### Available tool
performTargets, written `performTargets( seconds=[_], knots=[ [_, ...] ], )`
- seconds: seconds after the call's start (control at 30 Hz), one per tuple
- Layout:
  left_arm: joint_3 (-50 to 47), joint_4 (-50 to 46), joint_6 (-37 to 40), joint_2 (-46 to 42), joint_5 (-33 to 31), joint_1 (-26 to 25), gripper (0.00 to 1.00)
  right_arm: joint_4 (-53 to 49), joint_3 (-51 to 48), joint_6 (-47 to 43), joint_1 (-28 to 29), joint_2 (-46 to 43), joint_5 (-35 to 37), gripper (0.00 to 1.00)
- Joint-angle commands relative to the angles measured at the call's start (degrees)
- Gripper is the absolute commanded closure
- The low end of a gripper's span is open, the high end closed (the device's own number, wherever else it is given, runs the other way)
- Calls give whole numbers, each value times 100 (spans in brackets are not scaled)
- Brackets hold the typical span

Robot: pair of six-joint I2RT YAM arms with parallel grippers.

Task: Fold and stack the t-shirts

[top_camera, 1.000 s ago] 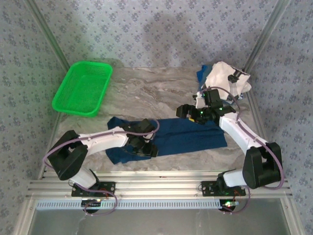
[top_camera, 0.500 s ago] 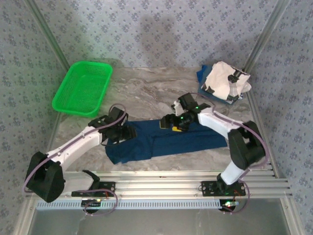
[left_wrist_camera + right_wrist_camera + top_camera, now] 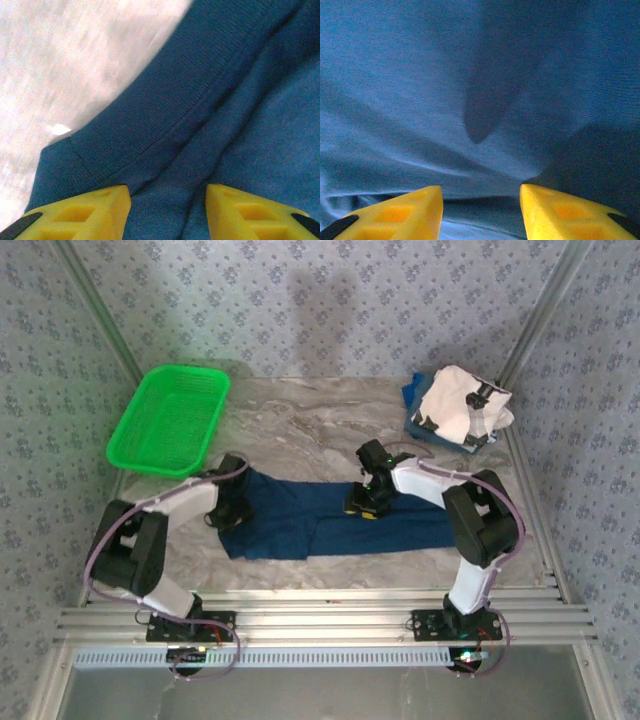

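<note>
STEP: grasp shirt edge for fold | SHIRT: dark navy blue cloth t-shirt [image 3: 340, 525], flat across centre of top view | LEFT: left gripper [image 3: 232, 508] half-open astride left-end hem, nothing held | RIGHT: right gripper [image 3: 365, 502] half-open over middle of shirt, nothing held | TIP: pinch hems fully, lift both level.

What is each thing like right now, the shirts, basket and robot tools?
Big blue shirt: lying flat on the table.
White shirt: folded, on the other blue shirt.
Other blue shirt: under the white shirt.
Green basket: empty.
Left tool: open, on the big blue shirt.
Right tool: open, on the big blue shirt.
</note>
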Motion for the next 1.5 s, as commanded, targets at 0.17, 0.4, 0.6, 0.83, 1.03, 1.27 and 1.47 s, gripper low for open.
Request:
performTargets(
  seconds=[0.17, 0.4, 0.6, 0.83, 1.03, 1.27, 1.47],
  knots=[
    [2830, -319, 1090, 2534, -207, 303, 57, 37, -840, 721, -264, -422, 632, 41],
    [5614, -886, 1299, 4302, 54, 489, 57, 919, -1139, 1690, -122, -725, -4, 32],
    [7361, -1139, 1399, 5214, 632, 684, 57, 563, -741, 2038, -163, -1478, -204, 21],
    [8605, -1331, 1500, 4929, 1311, 677, 40, -2297, 255, 142, -833, -2338, 36, 14],
    [9453, -2231, 1810, 4417, 1485, 507, 36, -2601, -324, -486, -717, -2741, 121, 25],
    [7470, -1508, 1571, 3919, 1090, -131, 55, -1577, -1252, -273, -524, -2476, -138, 56],
    [6767, -1023, 1096, 4348, 607, -308, 64, -957, -1700, 40, -320, -2026, -161, 69]
  ],
)
